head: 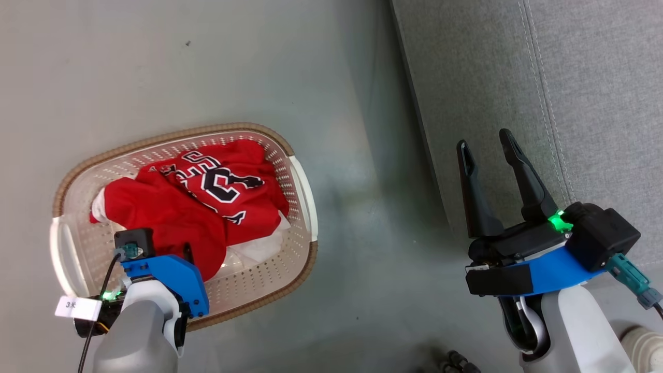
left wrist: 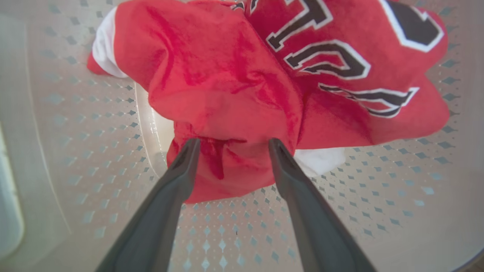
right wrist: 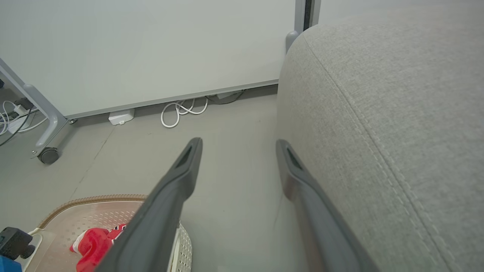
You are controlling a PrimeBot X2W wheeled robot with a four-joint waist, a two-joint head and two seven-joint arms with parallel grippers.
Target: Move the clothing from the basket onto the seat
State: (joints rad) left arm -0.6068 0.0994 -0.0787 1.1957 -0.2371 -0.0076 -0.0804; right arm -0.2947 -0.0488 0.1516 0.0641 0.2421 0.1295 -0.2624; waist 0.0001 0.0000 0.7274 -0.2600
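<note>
Down in the basket (head: 171, 135) with the left gripper (left wrist: 232, 145), open astride a red fold of the clothing (left wrist: 227, 94) heaped there; open and empty with the right gripper (head: 484, 140), near the edge of the seat (head: 518, 77). Risks pinching too thin a fold and losing it on the lift, dragging both garments up tangled, or catching the basket wall. Hard to tell how deep the tips sit in the cloth, where one garment ends and the other begins, or what the white patch (left wrist: 317, 160) beneath is.

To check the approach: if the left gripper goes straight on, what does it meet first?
Most likely the red clothing in the basket; the open left gripper points at its near fold, though depth is unclear.
</note>
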